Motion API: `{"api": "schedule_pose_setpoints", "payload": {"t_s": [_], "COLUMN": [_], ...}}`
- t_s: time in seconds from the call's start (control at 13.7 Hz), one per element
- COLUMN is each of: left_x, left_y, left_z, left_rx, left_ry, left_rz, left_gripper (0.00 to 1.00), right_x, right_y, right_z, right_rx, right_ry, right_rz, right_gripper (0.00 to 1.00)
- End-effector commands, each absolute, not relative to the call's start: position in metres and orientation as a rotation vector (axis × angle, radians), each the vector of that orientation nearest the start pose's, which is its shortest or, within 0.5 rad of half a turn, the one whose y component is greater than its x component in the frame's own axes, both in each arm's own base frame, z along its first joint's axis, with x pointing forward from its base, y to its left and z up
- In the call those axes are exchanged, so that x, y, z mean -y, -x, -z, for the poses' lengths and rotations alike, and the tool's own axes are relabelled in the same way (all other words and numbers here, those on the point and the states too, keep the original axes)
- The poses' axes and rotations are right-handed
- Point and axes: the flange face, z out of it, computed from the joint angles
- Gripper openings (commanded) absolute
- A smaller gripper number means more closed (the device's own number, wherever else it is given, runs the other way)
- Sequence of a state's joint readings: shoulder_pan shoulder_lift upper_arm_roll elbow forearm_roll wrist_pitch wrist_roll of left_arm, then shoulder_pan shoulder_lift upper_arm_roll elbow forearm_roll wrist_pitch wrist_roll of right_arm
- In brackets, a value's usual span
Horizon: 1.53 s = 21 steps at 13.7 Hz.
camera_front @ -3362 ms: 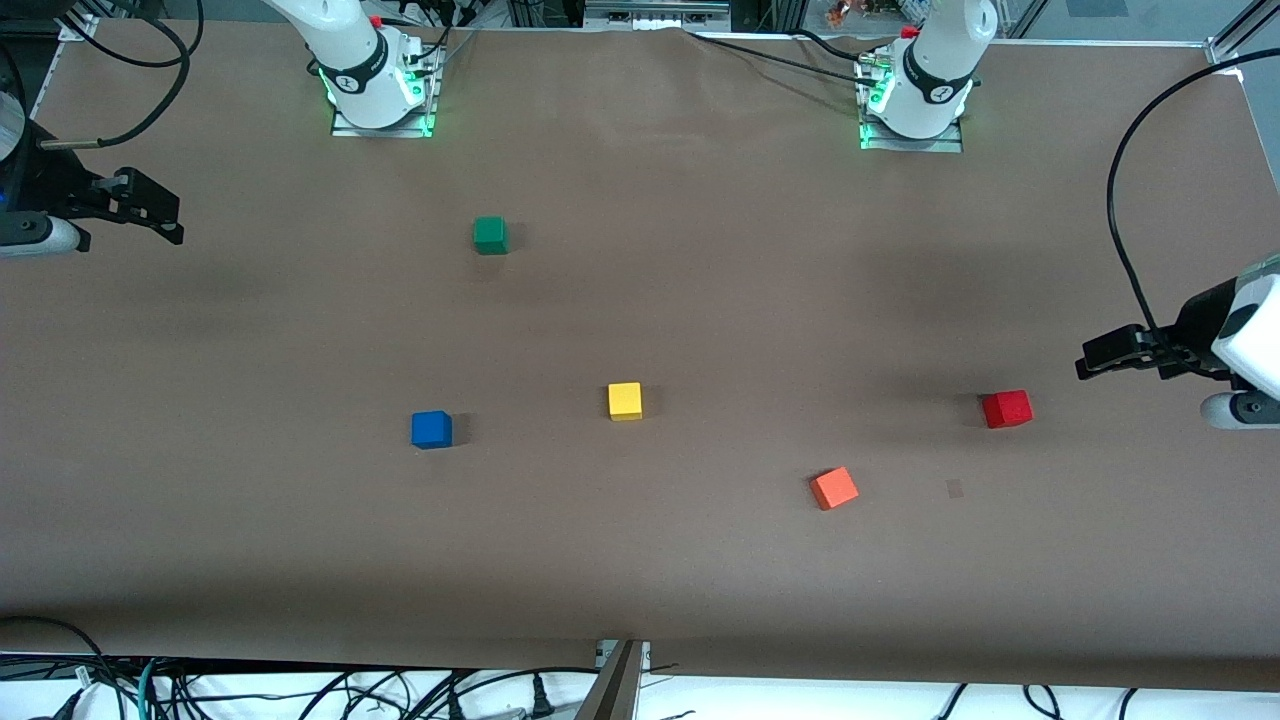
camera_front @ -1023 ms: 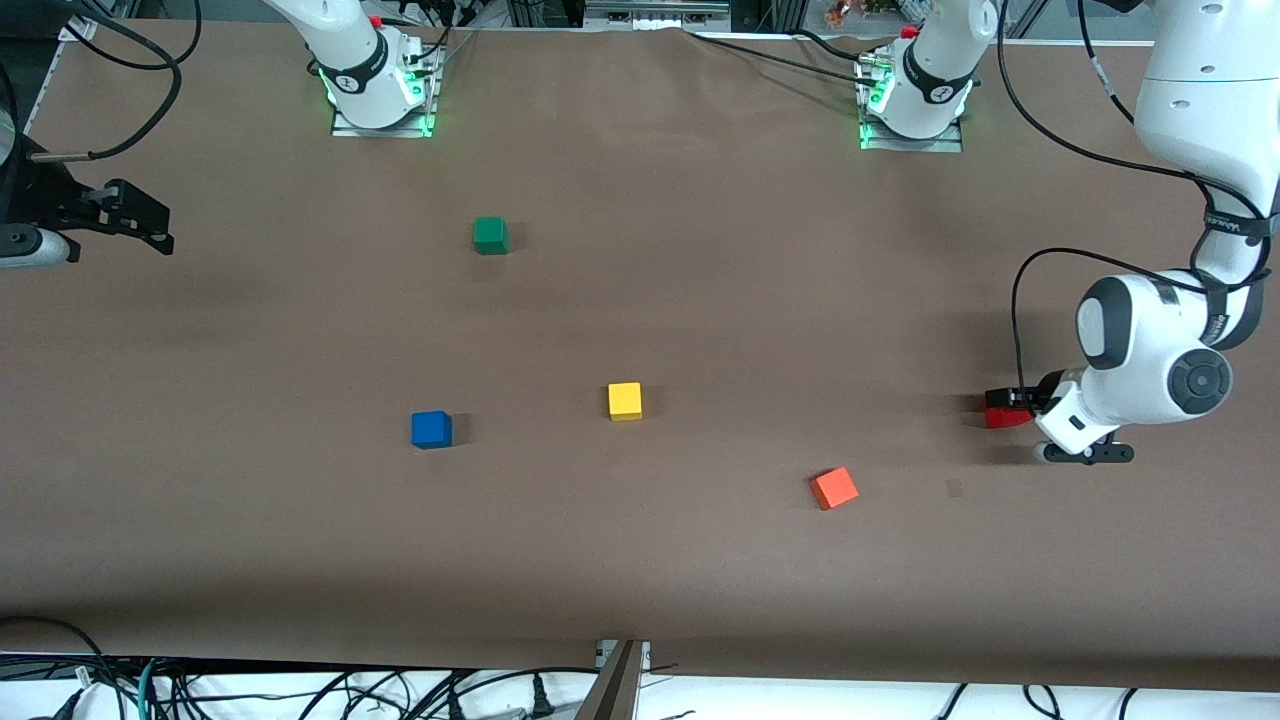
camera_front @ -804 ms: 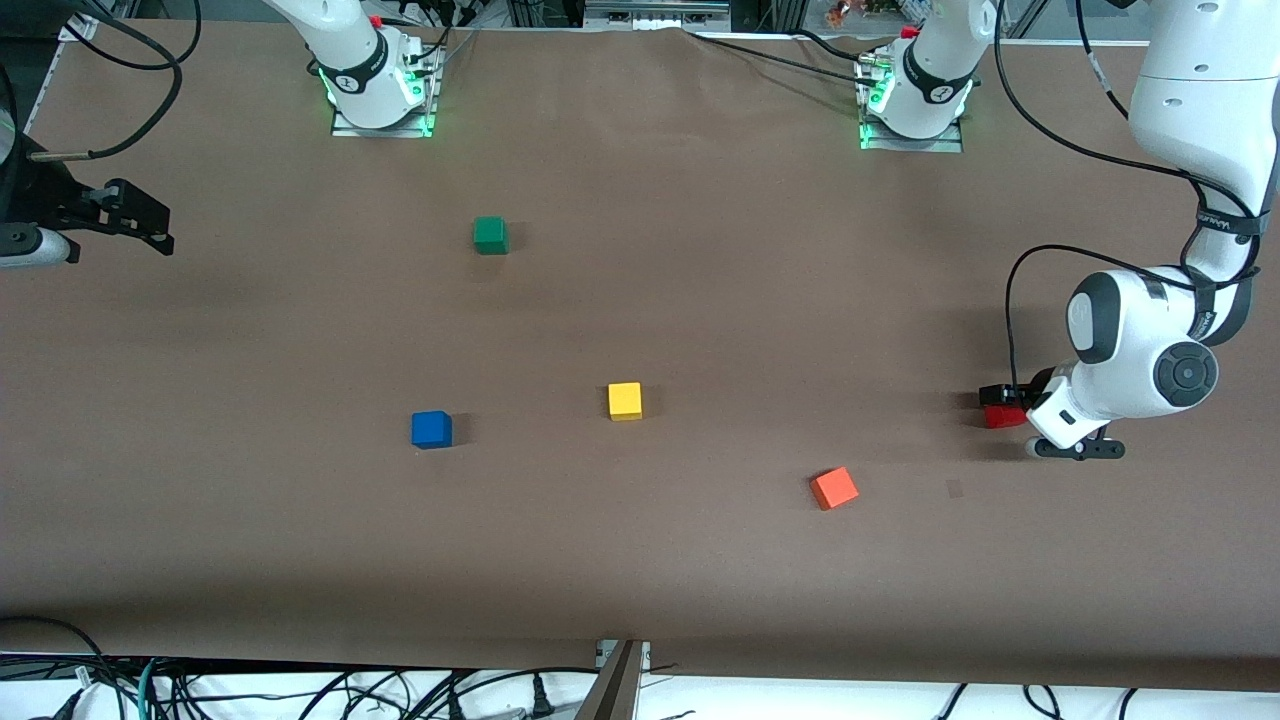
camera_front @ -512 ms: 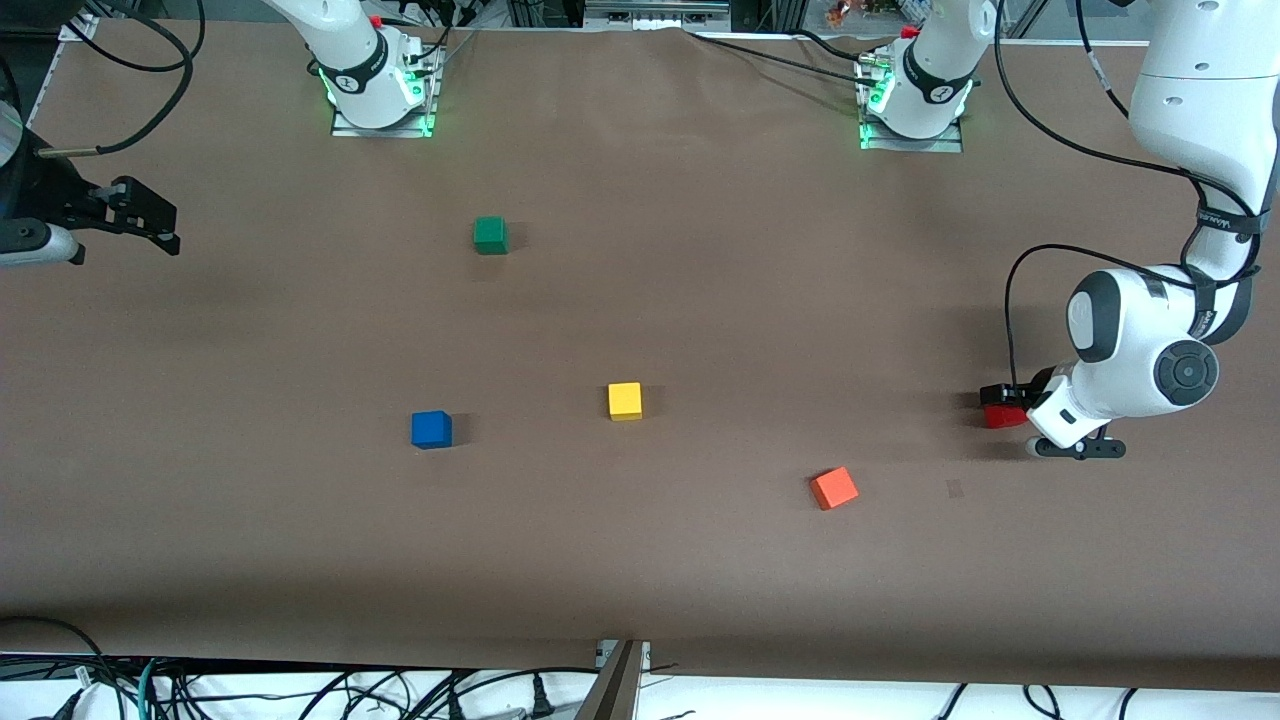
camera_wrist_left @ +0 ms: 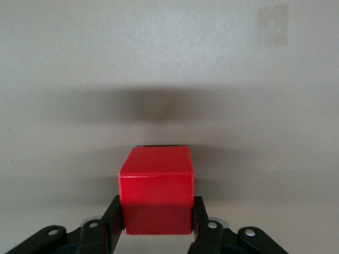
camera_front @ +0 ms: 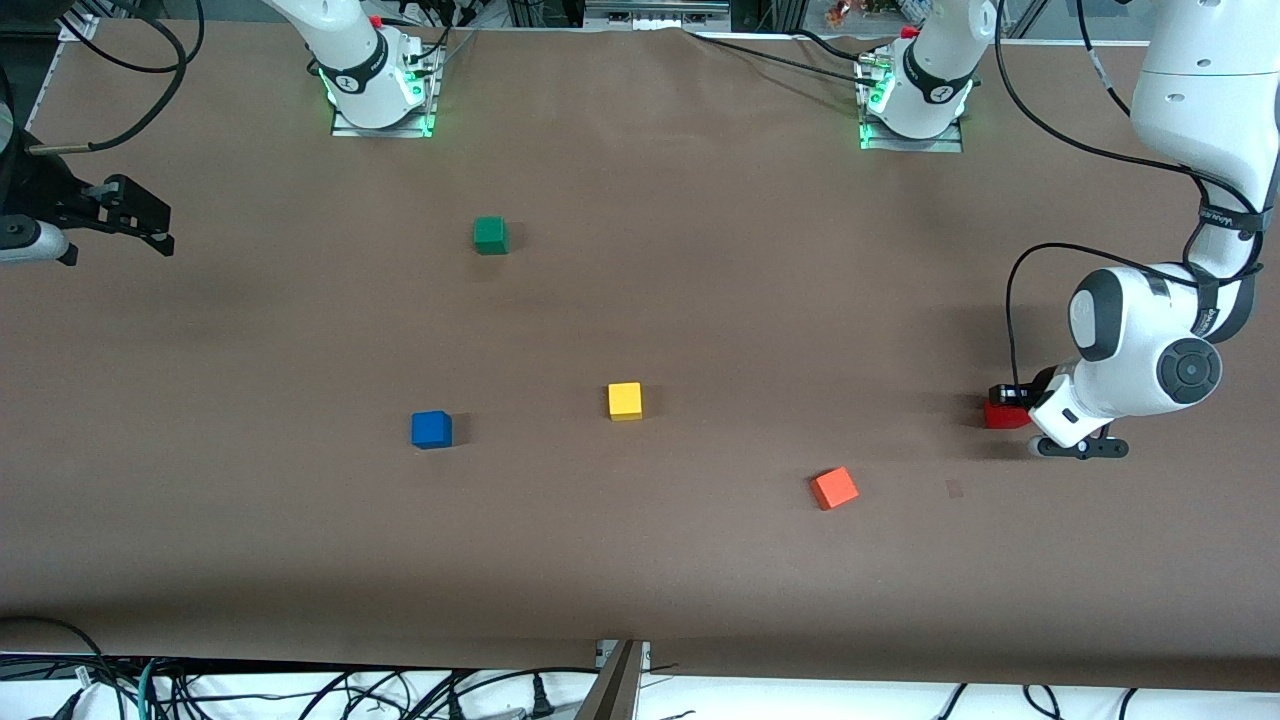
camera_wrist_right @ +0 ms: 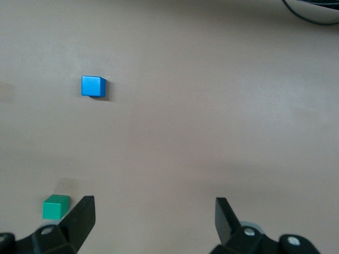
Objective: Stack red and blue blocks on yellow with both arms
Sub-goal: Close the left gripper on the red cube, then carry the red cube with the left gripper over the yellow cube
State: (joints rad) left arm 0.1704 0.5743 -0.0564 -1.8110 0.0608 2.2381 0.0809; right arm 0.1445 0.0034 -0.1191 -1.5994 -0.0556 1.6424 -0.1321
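Note:
The red block [camera_front: 1000, 416] rests on the table at the left arm's end. My left gripper [camera_front: 1008, 398] is down on it, and in the left wrist view its fingers [camera_wrist_left: 111, 219] press both sides of the red block [camera_wrist_left: 155, 182]. The blue block [camera_front: 431, 429] and the yellow block [camera_front: 625, 401] lie apart near the table's middle, the blue one toward the right arm's end. My right gripper [camera_front: 150, 215] waits open and empty, up in the air at the right arm's end. The right wrist view shows its gripper [camera_wrist_right: 154, 219] wide open, with the blue block [camera_wrist_right: 94, 86] below.
A green cube [camera_front: 490, 235] lies nearer to the robot bases; it also shows in the right wrist view [camera_wrist_right: 55, 207]. An orange cube [camera_front: 834, 488] lies nearer to the front camera, between the yellow and red blocks. Black cables hang by both arms.
My left arm has swung in from the table's end and come down with its fingers around the red block. In the last second it only shifted slightly. The right gripper barely moved.

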Motion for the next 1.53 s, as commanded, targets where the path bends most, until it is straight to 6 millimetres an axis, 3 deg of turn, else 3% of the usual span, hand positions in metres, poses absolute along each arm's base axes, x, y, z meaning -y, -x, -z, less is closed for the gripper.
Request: {"api": "schedule_pose_setpoints", "payload": {"t_s": [0.0,0.15,0.29,0.51,0.66,0.88,1.1,1.32,1.46], "left_x": [-0.039,0.001,0.053,0.17,0.25,0.329,0.391,0.427,0.459], "left_y": [-0.656,-0.677,-0.691,-0.685,-0.664,-0.654,-0.644,-0.636,-0.624], "left_z": [-0.261,-0.307,-0.345,-0.374,-0.378,-0.377,-0.369,-0.347,-0.343], "left_rx": [-0.079,-0.074,-0.026,-0.06,0.009,0.037,-0.053,0.026,0.037], "left_ry": [3.141,3.169,3.193,3.187,3.179,3.206,3.229,3.231,3.232], "left_rz": [-0.179,-0.172,-0.11,-0.045,-0.034,0.0,0.029,0.018,0.038], "left_gripper": [0.0,0.0,0.0,0.0,0.0,0.0,0.0,0.0,0.0], "right_x": [-0.01,-0.012,-0.019,-0.032,-0.043,-0.039,-0.04,-0.04,-0.039], "right_y": [-0.563,-0.563,-0.563,-0.563,-0.562,-0.563,-0.565,-0.565,-0.565], "right_z": [-0.621,-0.621,-0.622,-0.627,-0.627,-0.625,-0.623,-0.623,-0.623], "right_rx": [0.288,0.285,0.305,0.331,0.365,0.358,0.356,0.353,0.348], "right_ry": [3.187,3.187,3.186,3.185,3.191,3.193,3.193,3.191,3.191], "right_rz": [0.061,0.061,0.064,0.083,0.081,0.076,0.081,0.076,0.073], "right_gripper": [1.0,1.0,1.0,1.0,1.0,1.0,1.0,1.0,1.0]}}
